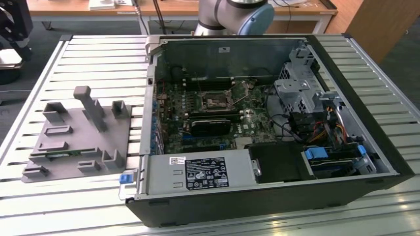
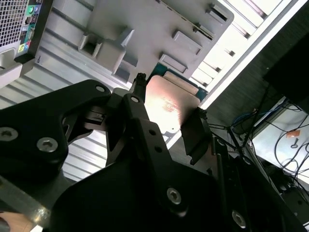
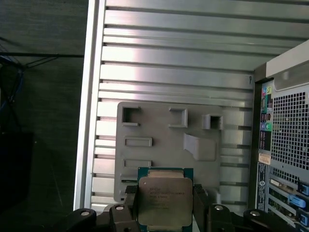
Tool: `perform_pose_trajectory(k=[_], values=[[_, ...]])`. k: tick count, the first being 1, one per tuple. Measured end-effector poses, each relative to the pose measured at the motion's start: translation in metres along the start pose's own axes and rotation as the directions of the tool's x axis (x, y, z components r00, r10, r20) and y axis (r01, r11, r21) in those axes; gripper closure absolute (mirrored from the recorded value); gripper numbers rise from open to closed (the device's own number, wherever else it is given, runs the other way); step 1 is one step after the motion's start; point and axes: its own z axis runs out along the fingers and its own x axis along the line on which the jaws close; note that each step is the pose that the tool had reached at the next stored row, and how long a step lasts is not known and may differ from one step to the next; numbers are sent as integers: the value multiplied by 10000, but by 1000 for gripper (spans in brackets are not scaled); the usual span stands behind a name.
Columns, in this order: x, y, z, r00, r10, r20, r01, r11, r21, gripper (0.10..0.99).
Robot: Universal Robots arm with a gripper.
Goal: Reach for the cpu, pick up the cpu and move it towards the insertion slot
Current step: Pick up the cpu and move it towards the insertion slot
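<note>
CPU (image 3: 163,199) sits clamped between your gripper's (image 3: 164,205) two black fingers (image 3: 131,205), silvery top facing the first wrist camera and green edge showing, held up over the grey tray (image 3: 164,145) on the slatted table (image 3: 169,58). You see the same grip in the second wrist view, where the chip (image 2: 169,107) is pinched at opposite edges, seemingly clear of the tray (image 2: 145,24) below. Your slot (image 1: 215,102) waits in the motherboard inside the open case (image 1: 262,49), well apart from the tray (image 1: 72,137) at the exterior view's left.
</note>
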Motion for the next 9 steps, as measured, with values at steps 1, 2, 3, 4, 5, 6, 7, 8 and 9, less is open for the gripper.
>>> perform_pose_trajectory(k=[1, 2, 3, 4, 5, 6, 7, 8, 9], values=[[-19, -1, 0, 10000, 0, 0, 0, 10000, 0, 545], [-37, -2, 0, 10000, 0, -1, 0, 10000, 0, 545], [-55, -3, 0, 10000, 0, 0, 0, 10000, 0, 545], [-74, -4, 0, 10000, 0, 0, 0, 10000, 0, 545], [-94, -4, 0, 10000, 0, 1, 0, 10000, 0, 545], [-114, -5, 0, 10000, -1, 1, 1, 10000, 0, 545], [-136, -7, 0, 10000, 0, 1, 0, 10000, 0, 545], [-159, -8, 0, 10000, 0, 2, 0, 10000, 0, 545], [-181, -9, 0, 10000, 0, 1, 0, 10000, 0, 545]])
